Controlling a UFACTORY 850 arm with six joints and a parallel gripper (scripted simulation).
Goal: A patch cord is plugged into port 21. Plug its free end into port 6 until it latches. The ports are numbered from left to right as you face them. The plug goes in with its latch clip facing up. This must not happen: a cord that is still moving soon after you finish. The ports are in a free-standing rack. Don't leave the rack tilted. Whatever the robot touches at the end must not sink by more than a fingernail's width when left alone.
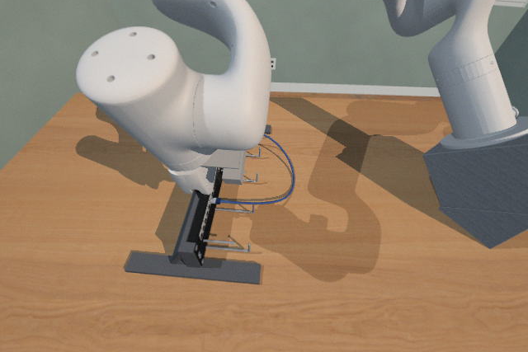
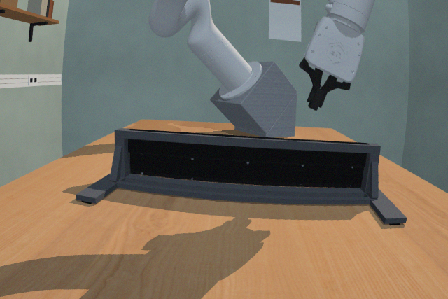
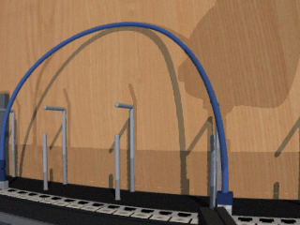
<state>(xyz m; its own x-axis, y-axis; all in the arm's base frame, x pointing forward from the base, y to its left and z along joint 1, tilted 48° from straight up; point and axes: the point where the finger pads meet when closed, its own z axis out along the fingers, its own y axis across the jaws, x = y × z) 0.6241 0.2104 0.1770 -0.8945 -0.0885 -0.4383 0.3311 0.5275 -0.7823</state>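
cord [image 1: 293,173] [image 3: 128,24]: arching out in one blue loop on the port side. both ends reach the port row. right-hand plug [image 1: 216,200] [image 3: 225,198] looks seated; i take it for the port 6 end, though i can't read numbers. far plug [image 3: 3,171] sits at the left edge of the wrist view, presumably port 21. latch clip and click: can't tell.

gripper [image 2: 313,106] [image 3: 217,217]: closed, nothing between the fingers, tips near the right-hand plug in the wrist view. contact i can't confirm.

rack [image 1: 148,263] [image 2: 246,138] [image 3: 84,190]: upright, feet down on the table [image 1: 341,318] [image 2: 144,230] [image 3: 94,70], no tilt i can make out.

my guess: insertion mostly or wholly done. left: be sure of the latch, back off gently, let the cord settle.
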